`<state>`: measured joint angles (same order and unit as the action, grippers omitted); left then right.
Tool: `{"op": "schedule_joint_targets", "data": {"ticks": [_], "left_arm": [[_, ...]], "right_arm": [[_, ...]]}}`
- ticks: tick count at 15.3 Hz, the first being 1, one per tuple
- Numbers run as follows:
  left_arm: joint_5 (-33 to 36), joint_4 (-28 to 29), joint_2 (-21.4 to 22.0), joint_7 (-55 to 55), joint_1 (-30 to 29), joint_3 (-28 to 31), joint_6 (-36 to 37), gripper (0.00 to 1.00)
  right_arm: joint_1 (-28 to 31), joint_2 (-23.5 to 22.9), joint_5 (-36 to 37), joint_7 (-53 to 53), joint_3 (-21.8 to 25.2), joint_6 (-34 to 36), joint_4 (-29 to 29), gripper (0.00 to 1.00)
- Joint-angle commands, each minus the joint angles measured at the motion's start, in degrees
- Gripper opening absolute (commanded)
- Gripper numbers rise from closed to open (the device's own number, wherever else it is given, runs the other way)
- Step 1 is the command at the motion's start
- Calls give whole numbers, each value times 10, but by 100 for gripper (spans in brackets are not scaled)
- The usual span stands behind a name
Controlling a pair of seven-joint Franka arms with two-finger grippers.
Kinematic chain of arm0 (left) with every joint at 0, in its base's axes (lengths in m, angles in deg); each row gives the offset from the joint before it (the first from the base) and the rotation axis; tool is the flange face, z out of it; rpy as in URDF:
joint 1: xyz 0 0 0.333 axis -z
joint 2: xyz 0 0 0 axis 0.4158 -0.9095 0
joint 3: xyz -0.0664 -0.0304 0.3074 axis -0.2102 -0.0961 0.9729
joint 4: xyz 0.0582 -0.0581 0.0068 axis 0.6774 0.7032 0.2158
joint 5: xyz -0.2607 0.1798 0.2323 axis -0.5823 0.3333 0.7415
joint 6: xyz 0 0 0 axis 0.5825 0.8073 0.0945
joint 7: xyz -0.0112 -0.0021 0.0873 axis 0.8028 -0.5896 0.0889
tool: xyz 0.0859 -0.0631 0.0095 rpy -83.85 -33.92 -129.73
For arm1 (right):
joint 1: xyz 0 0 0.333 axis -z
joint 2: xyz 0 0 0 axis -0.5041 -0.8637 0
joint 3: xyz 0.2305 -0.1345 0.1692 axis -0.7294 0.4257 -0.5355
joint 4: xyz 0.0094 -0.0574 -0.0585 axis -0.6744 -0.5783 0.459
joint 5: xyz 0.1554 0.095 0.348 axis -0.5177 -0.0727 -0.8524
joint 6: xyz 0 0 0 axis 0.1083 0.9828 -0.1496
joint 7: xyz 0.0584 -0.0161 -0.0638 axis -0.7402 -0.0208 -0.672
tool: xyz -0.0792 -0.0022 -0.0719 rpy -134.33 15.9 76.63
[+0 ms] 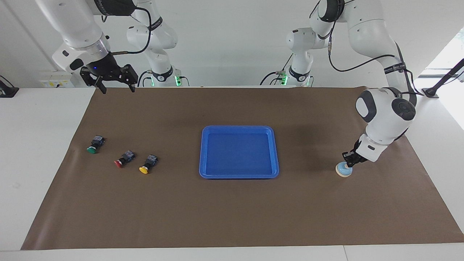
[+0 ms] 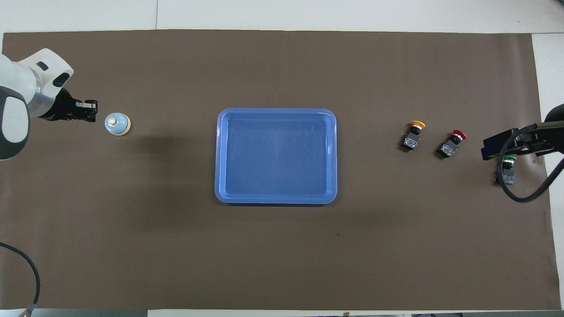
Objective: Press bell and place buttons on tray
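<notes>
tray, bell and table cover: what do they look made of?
Tray: likely moulded plastic, even blue, smooth with a soft sheen, rounded corners and low rim.
Bell: light-blue dome on a cream base rim with a cream knob; smooth, could be painted metal or plastic, can't tell which.
Table cover: matte brown sheet, paper-like, lying flat with faint ripples at one edge.

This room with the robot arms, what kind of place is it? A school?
More likely a robot lab. Two white arms are bolted beside a table covered in brown paper, with a blue tray, a small bell and three push-buttons laid out for practice, against bare white walls.
</notes>
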<state>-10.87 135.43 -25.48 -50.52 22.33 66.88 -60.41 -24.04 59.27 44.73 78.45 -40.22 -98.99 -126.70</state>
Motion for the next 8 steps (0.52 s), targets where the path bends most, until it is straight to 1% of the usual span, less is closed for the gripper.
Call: {"op": "schedule_joint_targets", "data": {"ticks": [1,2,3,4,5,6,7,8], "left_arm": [[9,16,80,-8,-11,-1,61,0],[8,16,101,-8,-12,-1,84,9],[8,16,119,-7,-12,-1,106,13],[8,17,137,-7,-11,-1,123,21],[7,18,150,-8,-8,-1,136,33],[8,19,161,-9,-6,-1,150,48],[7,19,170,-12,-5,-1,162,66],[7,20,178,-12,-5,-1,170,88]], "right_arm": [[8,4,-9,-13,-3,6,-3,100],[8,3,-10,-13,-3,6,-2,100],[8,3,-9,-13,-3,6,-2,100],[8,3,-9,-13,-3,6,-2,100],[8,3,-9,-13,-3,6,-2,100],[8,3,-9,-13,-3,6,-2,100],[8,3,-9,-13,-3,6,-3,100],[8,3,-9,-13,-3,6,-2,100]]}}
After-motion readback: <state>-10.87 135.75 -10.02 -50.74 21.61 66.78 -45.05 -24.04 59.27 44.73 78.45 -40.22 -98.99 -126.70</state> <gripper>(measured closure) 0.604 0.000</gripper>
